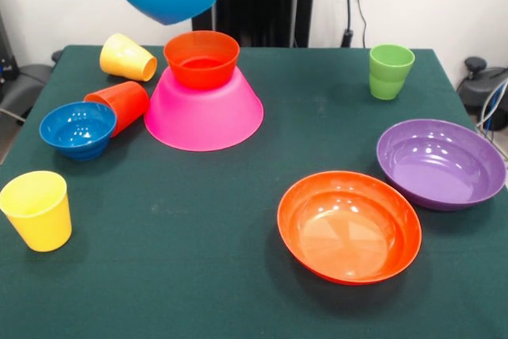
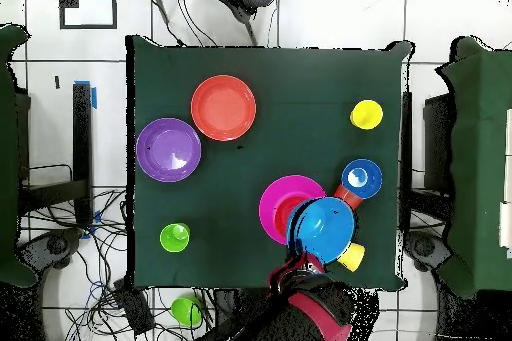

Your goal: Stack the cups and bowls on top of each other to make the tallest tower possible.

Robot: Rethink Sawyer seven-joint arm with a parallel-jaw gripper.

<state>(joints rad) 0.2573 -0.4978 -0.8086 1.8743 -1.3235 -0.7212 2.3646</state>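
The front view looks down at a slant over the dark green cloth-covered table (image 1: 198,260), close enough that the table fills the frame. The overhead view looks straight down from high above, showing the whole table (image 2: 280,87) and the tiled floor (image 2: 330,17) around it. Both views share the tabletop.

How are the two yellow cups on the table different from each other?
The near yellow cup stands upright with its mouth up; the far yellow cup lies tipped on its side. The near one stands alone on the green cloth; the far one sits close behind the red cup and the pink bowl. Both look alike in colour, shape and size.
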